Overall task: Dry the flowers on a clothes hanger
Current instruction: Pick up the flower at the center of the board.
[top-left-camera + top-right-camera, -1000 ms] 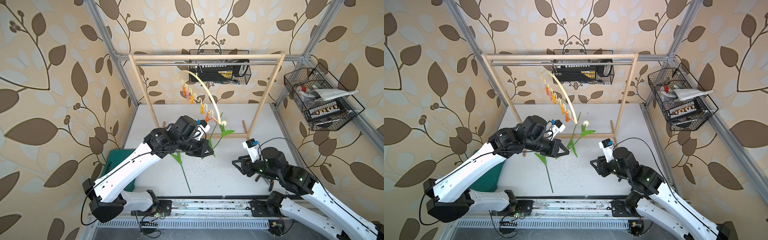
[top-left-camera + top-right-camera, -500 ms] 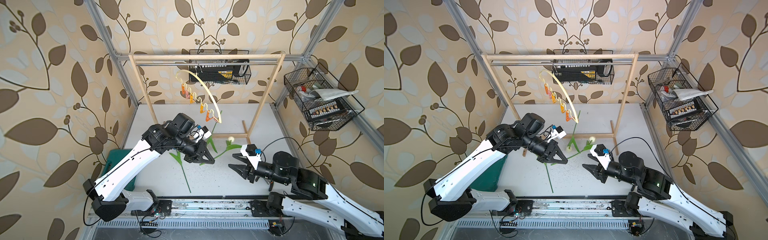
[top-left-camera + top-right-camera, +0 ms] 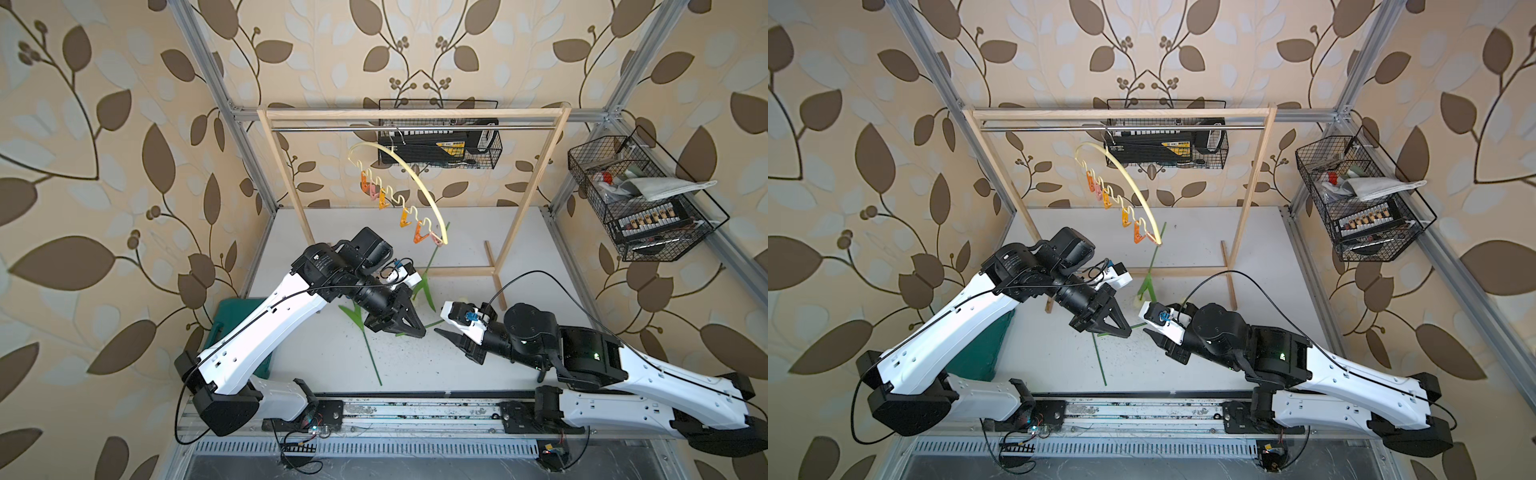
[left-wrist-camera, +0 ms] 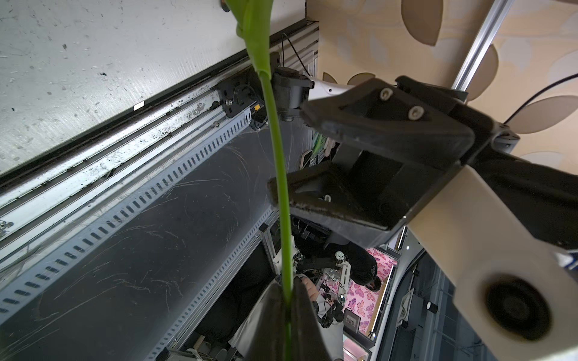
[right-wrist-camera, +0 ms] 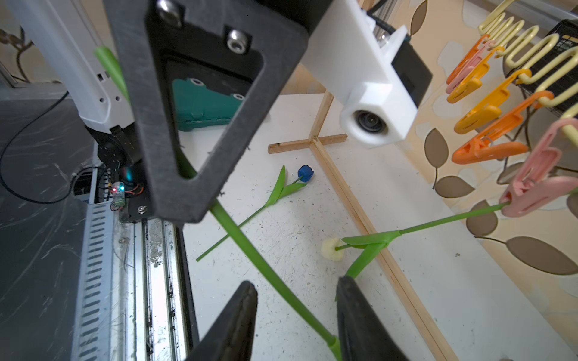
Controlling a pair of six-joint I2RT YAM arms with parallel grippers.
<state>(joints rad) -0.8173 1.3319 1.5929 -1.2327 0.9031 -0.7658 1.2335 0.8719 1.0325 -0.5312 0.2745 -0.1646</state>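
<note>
The left gripper (image 4: 288, 289) is pinching a long thin green artificial tulip stem (image 4: 277, 140) between closed jaws; the right gripper (image 5: 295, 281), half-open, is straddling that stem just beyond.

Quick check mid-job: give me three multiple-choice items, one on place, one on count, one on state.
1. Where is the blue tulip? A table; B clip; C basket.
2. Tulips hanging from the hanger? A none; B one; C three.
3. Left gripper? A open; B shut on a stem; C shut on a clip.
1 A: it lies on the table. 2 B: only a cream tulip, in the pink clip. 3 B: it pinches the stem.
</note>
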